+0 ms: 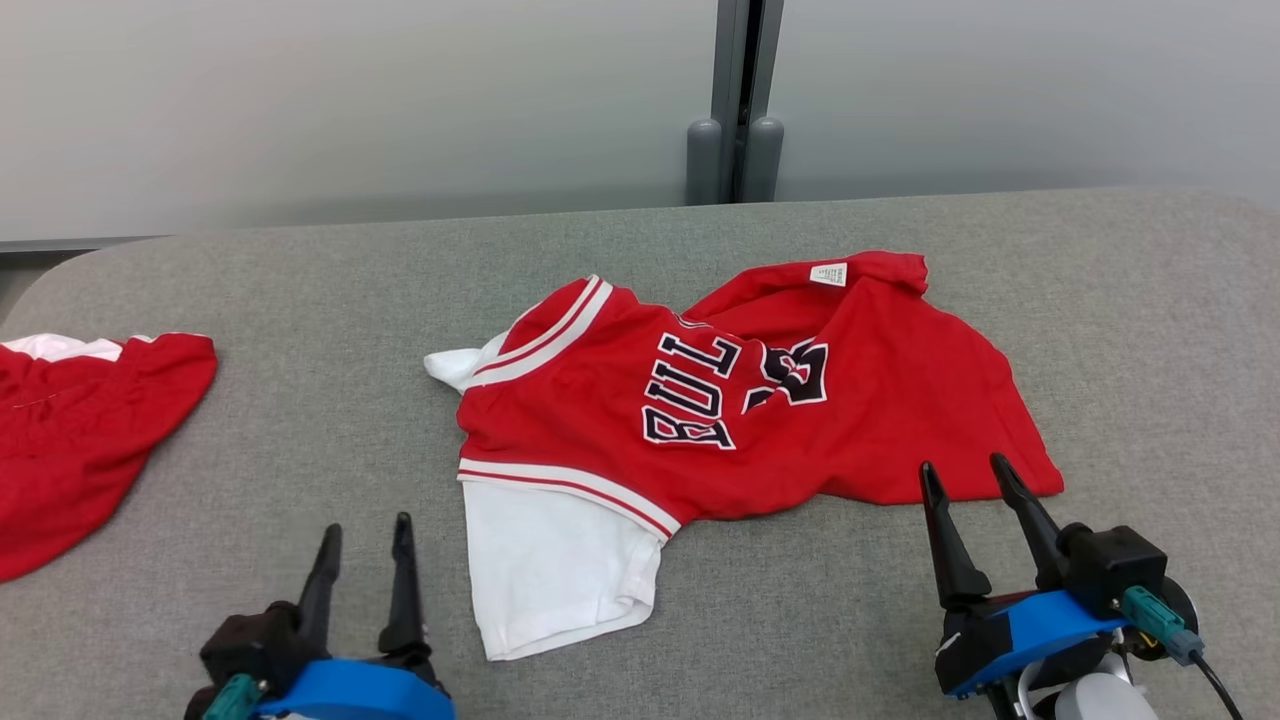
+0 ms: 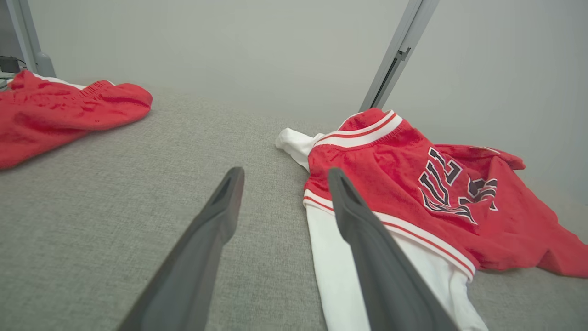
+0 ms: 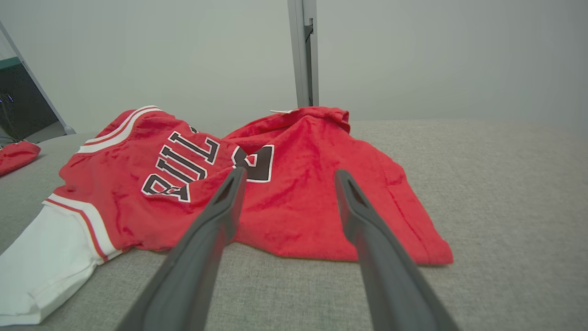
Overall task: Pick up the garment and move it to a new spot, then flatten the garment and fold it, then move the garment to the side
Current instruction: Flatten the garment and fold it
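A pale wall (image 1: 300, 100) closes off the far side of a grey cloth-covered table (image 1: 300, 330), and a grey post (image 1: 738, 100) standing against that wall serves as our marker. The shirt (image 1: 800, 420), red with black-and-white lettering, lies crumpled on the table straight out from the post on our side. Its body is bunched and partly turned over, so a white label (image 1: 828, 274) shows at the edge nearest the post, while one white sleeve (image 1: 550, 560) trails away from the post toward us. It is neither flat nor folded, so we judge the first pick-up is the step at hand. Our left gripper (image 1: 367, 524) sits low above bare table, left of the post's line and about as far from the post as the sleeve, fingers spread and holding nothing. Our right gripper (image 1: 964, 464), right of that line, is likewise spread and empty, its tips just at the shirt's hem on the side away from the post, which we take as lining up for a pinch there. Another red cloth (image 1: 70, 430) lies well to the left of the post, apart from the shirt.
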Robot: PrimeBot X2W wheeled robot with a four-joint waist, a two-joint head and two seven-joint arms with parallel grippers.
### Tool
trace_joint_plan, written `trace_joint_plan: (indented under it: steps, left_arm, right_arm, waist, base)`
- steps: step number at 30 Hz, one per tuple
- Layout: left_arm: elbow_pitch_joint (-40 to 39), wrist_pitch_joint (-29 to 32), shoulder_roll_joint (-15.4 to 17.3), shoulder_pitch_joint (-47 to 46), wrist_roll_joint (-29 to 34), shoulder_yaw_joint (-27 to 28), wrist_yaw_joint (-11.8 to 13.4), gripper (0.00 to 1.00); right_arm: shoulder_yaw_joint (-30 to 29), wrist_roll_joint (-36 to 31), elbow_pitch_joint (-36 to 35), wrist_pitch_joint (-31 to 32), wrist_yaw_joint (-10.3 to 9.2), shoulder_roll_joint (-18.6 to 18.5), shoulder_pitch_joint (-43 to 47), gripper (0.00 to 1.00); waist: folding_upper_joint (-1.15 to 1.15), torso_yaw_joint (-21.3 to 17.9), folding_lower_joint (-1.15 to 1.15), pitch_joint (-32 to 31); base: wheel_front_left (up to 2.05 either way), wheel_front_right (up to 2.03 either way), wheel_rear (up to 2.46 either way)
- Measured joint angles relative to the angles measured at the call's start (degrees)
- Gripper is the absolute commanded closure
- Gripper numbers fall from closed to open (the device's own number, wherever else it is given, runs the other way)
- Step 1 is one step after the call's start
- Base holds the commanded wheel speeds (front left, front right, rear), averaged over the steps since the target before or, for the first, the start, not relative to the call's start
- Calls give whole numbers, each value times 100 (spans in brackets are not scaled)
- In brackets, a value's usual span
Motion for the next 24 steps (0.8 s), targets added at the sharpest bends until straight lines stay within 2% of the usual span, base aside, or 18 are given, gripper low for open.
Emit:
trace_joint_plan:
  steps: [7,11,19,20,21,22,23,24]
  left_arm:
    - [178,1007,-75,80,-20,-516,-49,0]
    - [277,1556,-93,121,-16,-675,127,0]
    - [208,2220,-89,142,9,-799,400,0]
    - [183,2269,-77,142,10,-816,404,14]
    - [162,2312,-65,144,10,-838,404,45]
    - [137,2345,-56,146,16,-860,404,63]
    - [115,2350,-52,146,41,-882,403,69]
    - [105,2376,-49,146,53,-911,401,100]
  right_arm:
    - [-21,-1,-14,-2,0,0,-31,0]
    - [-69,-8,-19,-4,0,0,-36,0]
    - [-179,-93,-30,-4,0,0,-91,0]
    - [-198,-108,-27,-4,0,0,-104,0]
    - [-219,-110,-20,-4,0,0,-110,0]
    - [-250,-131,-2,-4,0,1,-117,0]
    - [-301,-171,36,-5,0,0,-125,0]
    - [-357,-214,114,-4,0,1,-145,0]
  waist:
    - [0,-44,1,80]
    - [0,-101,1,124]
    - [0,-217,0,200]
    - [0,-228,0,208]
    - [0,-236,0,216]
    - [0,-241,0,224]
    - [0,-241,1,230]
    - [0,-239,0,234]
  base:
    - [0,0,0]
    - [0,0,0]
    - [0,0,0]
    - [0,0,0]
    - [0,0,0]
    - [0,0,0]
    - [0,0,0]
    - [0,0,0]
